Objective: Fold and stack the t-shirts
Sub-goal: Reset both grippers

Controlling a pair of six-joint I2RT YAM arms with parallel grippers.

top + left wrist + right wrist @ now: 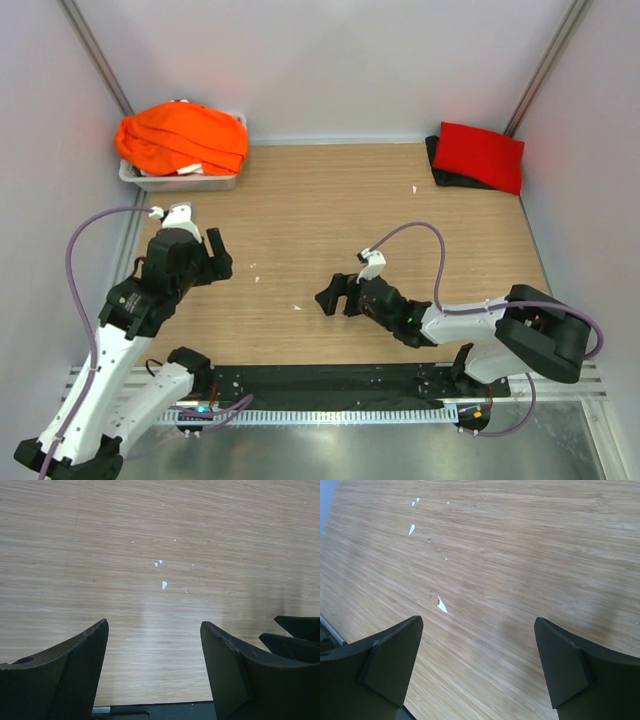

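- Left tool (216, 256), right tool (331, 296): both wide open, empty, above surface (400, 220).
- Orange shirts (185, 135): heaped in tray (185, 183); a grab may lift several together or drag tray.

Open table (340, 200) between tray (190, 183) and stack (478, 158)

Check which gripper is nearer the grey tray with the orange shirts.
Left. The left gripper is just on the near side of the tray; the right gripper is at mid-table, well off to its right.
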